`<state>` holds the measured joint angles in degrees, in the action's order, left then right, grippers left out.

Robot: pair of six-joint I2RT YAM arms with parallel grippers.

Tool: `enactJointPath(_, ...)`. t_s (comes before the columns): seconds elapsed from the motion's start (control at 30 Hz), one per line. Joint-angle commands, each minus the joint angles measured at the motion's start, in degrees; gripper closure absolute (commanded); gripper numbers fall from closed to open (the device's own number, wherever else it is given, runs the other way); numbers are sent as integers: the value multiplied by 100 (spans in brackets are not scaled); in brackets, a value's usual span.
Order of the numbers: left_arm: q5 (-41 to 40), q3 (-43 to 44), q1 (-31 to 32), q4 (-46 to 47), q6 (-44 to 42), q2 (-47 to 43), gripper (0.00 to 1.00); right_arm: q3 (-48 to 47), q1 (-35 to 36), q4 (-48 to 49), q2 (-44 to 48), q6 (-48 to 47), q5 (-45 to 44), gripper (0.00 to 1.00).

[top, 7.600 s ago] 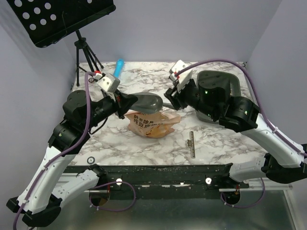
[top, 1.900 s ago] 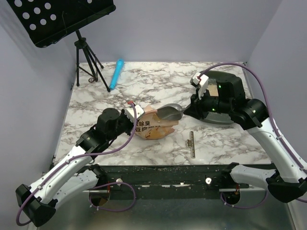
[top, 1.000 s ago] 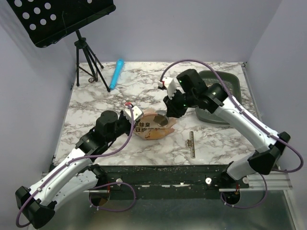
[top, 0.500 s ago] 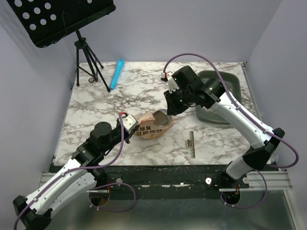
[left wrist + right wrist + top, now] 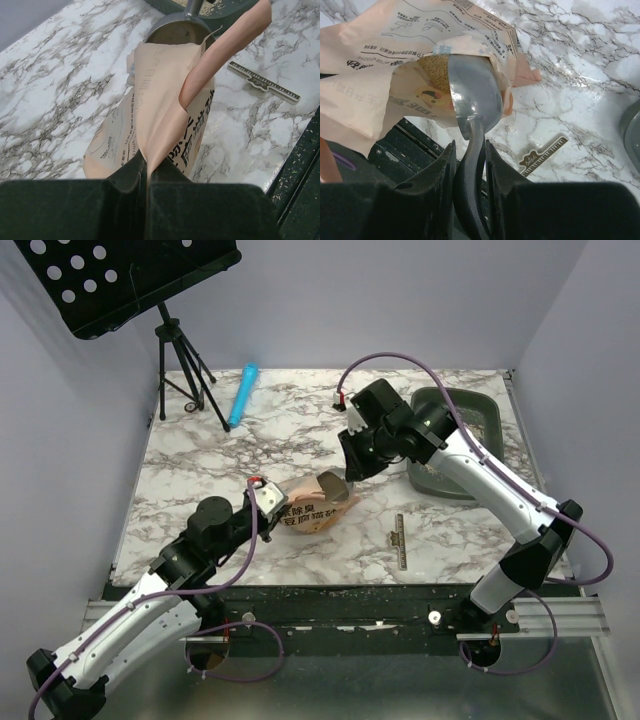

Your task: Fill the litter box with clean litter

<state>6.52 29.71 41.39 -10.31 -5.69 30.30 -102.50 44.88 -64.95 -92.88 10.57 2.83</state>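
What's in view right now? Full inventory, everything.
litter box: 1, dark grey-green, far right of table
bag: 1, orange-pink, table centre, standing with mouth open
clean litter: beige granules, inside bag mouth
scoop: 1, silver metal, bowl in bag mouth
ruler: 1, dark, flat on table right of bag
stick: 1, blue, far left of table
music stand: 1, black, far-left corner
table: 1, white-grey marble
left gripper: shut on bag edge
right gripper: shut on scoop handle

Looks like a lab booth: plain lilac walls [image 5: 420,300], marble-print table [image 5: 190,505], perforated panel [image 5: 130,275] on tripod [image 5: 185,380] at 11 o'clock.
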Motion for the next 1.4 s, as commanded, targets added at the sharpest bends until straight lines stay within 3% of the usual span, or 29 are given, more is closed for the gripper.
enactJointPath(0.0,68,210,1,1004,103,-174,100,590,-401,288,-248,-82,-1602,99)
enactJointPath(0.3,-116,456,1,1320,235,546,100,1846,-401,1835,24,332,-1031,99)
enactJointPath(0.53,-292,1045,19,1040,-151,986,100,2611,-401,2819,-28,683,-347,99)
enactJointPath(0.63,145,1326,10,382,-598,1170,100,2936,-419,3338,-2,1043,225,99)
enactJointPath(0.8,833,765,10,231,-1319,584,100,3665,-472,4532,200,1904,1446,100)
enactJointPath(0.97,570,588,27,-111,-1838,73,100,4220,-516,5736,96,2782,2536,99)
enactJointPath(1.1,244,711,62,-437,-2216,89,100,4720,-516,7606,-195,3967,3372,99)
enactJointPath(1.23,148,668,71,-525,-2524,169,100,4713,-419,8839,-616,4734,3487,99)
enactJointPath(1.37,129,474,71,-490,-2498,116,100,4528,-384,9324,-802,5060,3601,100)
